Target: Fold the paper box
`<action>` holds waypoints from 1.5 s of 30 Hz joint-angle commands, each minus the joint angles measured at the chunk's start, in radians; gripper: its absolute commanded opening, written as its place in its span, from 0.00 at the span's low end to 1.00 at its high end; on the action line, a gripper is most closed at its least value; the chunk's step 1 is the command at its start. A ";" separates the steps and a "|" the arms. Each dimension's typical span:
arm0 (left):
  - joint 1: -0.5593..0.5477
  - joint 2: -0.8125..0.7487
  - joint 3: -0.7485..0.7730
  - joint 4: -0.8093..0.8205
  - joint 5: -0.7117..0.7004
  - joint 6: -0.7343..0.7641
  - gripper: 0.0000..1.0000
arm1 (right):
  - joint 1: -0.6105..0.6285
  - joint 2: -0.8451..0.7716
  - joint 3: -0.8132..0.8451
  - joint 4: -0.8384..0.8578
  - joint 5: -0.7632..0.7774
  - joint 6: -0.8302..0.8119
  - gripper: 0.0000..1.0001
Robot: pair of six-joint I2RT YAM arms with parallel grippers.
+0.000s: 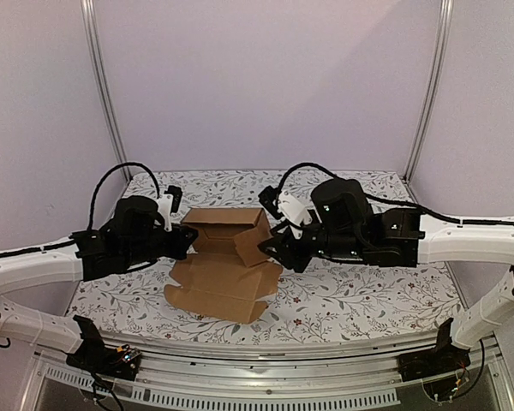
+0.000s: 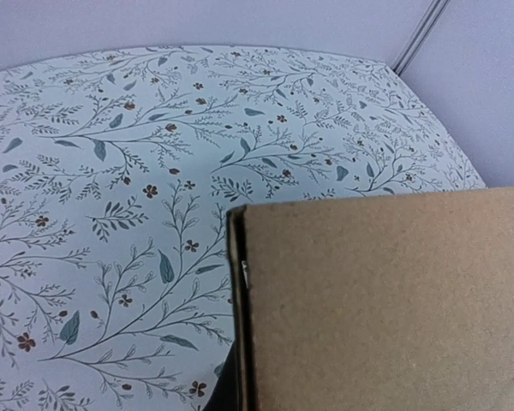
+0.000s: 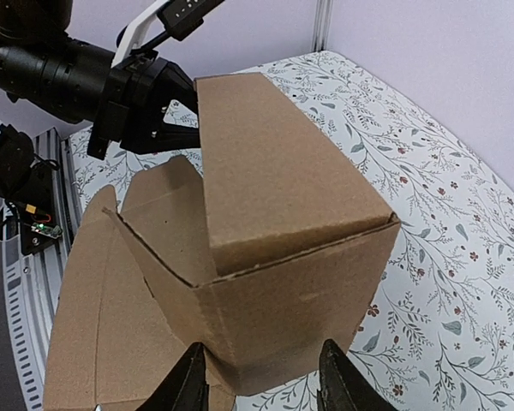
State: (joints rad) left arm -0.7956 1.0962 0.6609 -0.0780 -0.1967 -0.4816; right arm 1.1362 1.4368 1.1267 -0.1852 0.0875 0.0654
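Observation:
The paper box (image 1: pixel 225 257), plain brown cardboard, is partly folded in the middle of the table. Its walls stand at the back and a flat flap (image 1: pixel 218 291) lies toward the front. My left gripper (image 1: pixel 187 240) is shut on the box's left wall. In the left wrist view that wall (image 2: pixel 385 300) fills the lower right, with one dark finger (image 2: pixel 224 390) against its edge. My right gripper (image 3: pixel 261 381) is open at the box's right end. Its fingertips (image 3: pixel 188 381) stand either side of the lower corner of the raised end panel (image 3: pixel 300 308).
The floral tablecloth (image 1: pixel 360 291) covers the table, with pale walls close on three sides and metal posts (image 1: pixel 428 86) in the back corners. In the right wrist view the left arm (image 3: pixel 60 73) shows beyond the box.

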 commanded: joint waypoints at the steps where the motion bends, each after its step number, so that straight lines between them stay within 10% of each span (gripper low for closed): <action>1: -0.005 0.018 0.027 -0.058 -0.061 -0.041 0.00 | 0.022 0.048 0.035 0.057 0.175 0.020 0.43; 45: -0.030 0.076 0.068 -0.189 -0.147 -0.306 0.00 | 0.105 0.512 0.293 0.277 0.639 0.005 0.17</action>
State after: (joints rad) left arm -0.7971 1.1675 0.7136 -0.2970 -0.3771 -0.7723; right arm 1.2156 1.8946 1.3746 0.0223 0.7212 0.0776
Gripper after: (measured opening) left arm 0.032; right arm 0.174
